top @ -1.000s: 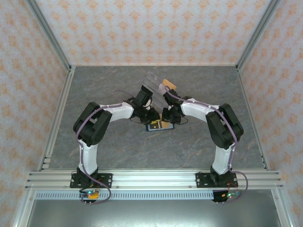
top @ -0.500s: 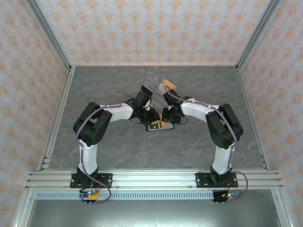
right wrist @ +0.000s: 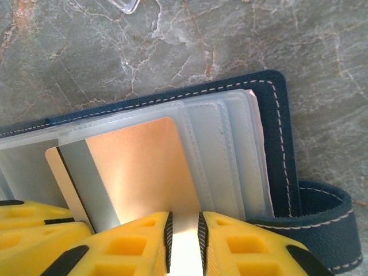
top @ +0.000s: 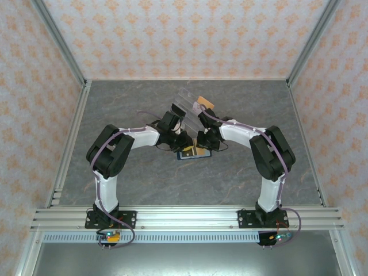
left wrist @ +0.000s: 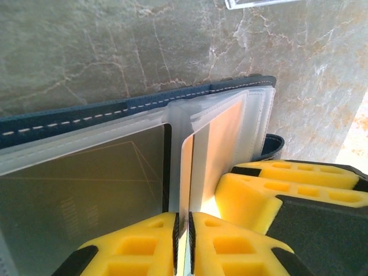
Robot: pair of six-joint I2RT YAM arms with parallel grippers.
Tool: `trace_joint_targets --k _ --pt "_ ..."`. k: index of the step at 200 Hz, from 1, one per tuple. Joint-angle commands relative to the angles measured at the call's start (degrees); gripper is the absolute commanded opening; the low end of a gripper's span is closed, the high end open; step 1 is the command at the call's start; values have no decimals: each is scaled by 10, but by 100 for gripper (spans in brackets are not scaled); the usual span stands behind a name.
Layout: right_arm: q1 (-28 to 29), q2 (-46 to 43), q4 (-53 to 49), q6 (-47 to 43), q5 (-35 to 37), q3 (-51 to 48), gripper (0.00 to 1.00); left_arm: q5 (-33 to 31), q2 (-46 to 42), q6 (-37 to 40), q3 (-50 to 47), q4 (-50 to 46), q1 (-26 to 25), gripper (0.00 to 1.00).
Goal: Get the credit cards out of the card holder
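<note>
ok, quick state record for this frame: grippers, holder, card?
left gripper: jaws shut on a thin clear leaf of the card holder
right gripper: jaws shut on the orange-tan card
card holder: open, flat on the table
orange-tan card: stripe showing, over the clear pockets; whether fully out unclear
clear box: beyond the holder, not touching

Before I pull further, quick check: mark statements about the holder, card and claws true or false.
1. The navy-blue book-style card holder lies open on the grey marbled table. True.
2. The right claw pinches an orange-tan plastic card. True.
3. The left claw gapes wide. False: it is shut on a clear plastic sleeve.
4. The clear acrylic box rests on the holder. False: it lies apart, farther back.
</note>
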Motion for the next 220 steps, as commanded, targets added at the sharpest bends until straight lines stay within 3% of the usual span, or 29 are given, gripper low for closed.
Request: trace_joint_targets --k 1,50,95,131,155,180,220 --pt "2 31 -21 -6 16 -3 22 19 -39 14 -8 30 4 14" --pt "2 30 -21 -6 17 -3 21 19 -33 16 -7 28 5 9" --pt "2 33 -22 -6 18 -3 21 -43 -29 38 6 -50 6 23" --pt "2 34 -21 -5 17 -3 21 -37 -11 32 5 -41 7 28" --pt "2 34 -21 -5 17 -4 21 -29 -3 28 10 -32 6 27" --pt "2 35 -21 -5 16 -4 21 -18 7 28 17 -26 4 19" --pt "2 35 -21 -5 16 -5 21 -12 18 27 19 -19 4 17"
